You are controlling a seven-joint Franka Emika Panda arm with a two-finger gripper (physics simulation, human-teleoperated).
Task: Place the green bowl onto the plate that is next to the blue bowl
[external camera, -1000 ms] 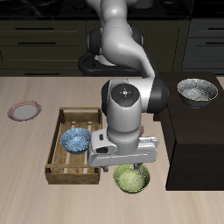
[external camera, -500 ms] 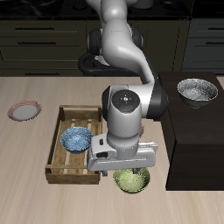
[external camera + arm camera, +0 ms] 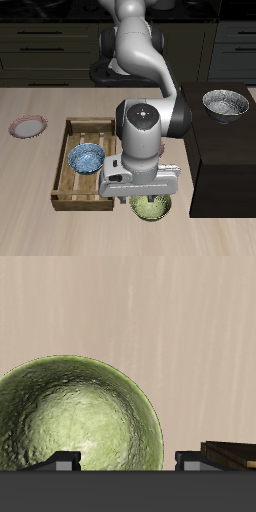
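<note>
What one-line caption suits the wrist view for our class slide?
The tool hangs over the green bowl on the table, a wooden tray's corner alongside.

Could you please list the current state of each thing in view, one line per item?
green bowl: upright on the table, under the gripper, not lifted.
blue bowl: upright inside the wooden crate.
plate: flat on the table, bare.
silvery-grey bowl: upright on the dark block.
gripper: low over the green bowl; grip unclear.

The arm's wrist covers part of the green bowl (image 3: 151, 207) in the exterior view; the wrist view cuts its near rim. The gripper (image 3: 127, 459) shows only dark finger stubs, perhaps apart. Wooden crate (image 3: 232, 452) is cropped.
</note>
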